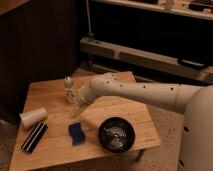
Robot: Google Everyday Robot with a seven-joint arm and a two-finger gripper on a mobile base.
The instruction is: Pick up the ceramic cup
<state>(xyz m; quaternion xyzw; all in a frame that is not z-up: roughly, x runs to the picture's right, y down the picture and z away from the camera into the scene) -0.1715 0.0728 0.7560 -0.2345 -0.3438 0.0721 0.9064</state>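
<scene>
Your ceramic cup lies on its side at the left edge of the table, its long axis running left to right and its wider rim end pointing left. Your gripper hangs released and empty over mid-table, just on the near side of the small bottle.

Lab or workshop: low wooden table, dark metal shelving behind.

A low wooden table stands on a speckled floor, with a dark wall behind and a long pale shelf beam, all in dim warm light.
</scene>
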